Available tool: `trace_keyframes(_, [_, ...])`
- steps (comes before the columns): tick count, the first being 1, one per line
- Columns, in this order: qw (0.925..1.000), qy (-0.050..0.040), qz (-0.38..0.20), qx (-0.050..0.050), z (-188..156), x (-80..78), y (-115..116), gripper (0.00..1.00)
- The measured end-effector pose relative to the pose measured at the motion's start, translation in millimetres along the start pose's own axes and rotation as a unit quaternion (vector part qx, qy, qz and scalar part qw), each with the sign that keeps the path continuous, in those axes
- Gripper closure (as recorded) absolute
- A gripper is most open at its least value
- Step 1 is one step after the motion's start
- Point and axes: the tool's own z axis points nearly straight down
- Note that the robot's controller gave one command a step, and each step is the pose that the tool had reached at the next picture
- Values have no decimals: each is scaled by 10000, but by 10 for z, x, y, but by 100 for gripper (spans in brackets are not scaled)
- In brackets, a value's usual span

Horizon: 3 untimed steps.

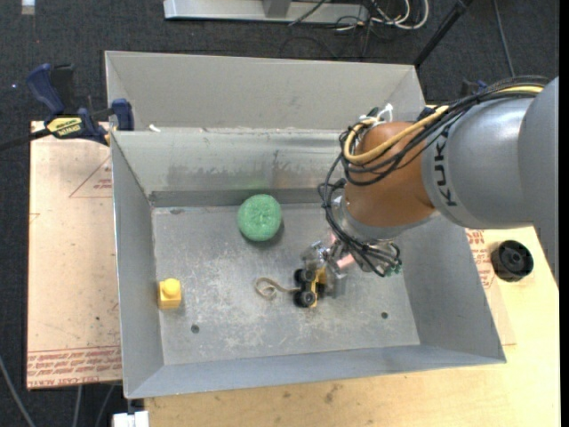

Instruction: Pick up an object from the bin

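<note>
Grey metal bin (133, 238), floor mostly bare, 4 small things on it. Arm comes in from the right with orange wrist cover (387, 181) and cables. The gripper (316, 283) is low at the bin floor, a bit right of centre. Right at its tip sits a small dark thing with yellow bits (307, 298), too small to say what kind. It is touching or just under the gripper, can't tell which. Gripper wide, narrow or holding something: cannot tell, the tip is too cluttered. A thin pale loop (267, 286), like bent wire or a band, lies flat just left of the gripper, apart from it. A green round thing (260, 218) is near the back wall, up-left of the gripper and well apart. A yellow block (170, 294) is near the left wall, well apart from the other 3.
</note>
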Motion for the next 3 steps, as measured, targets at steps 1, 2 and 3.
trace_keyframes(1, [10000, 0, 0, 1, 0, 0, 0, 100])
trace_keyframes(2, [10000, 1, 0, 2, 0, 0, 1, 100])
trace_keyframes(3, [10000, 1, -1, 2, 0, 0, 1, 100])
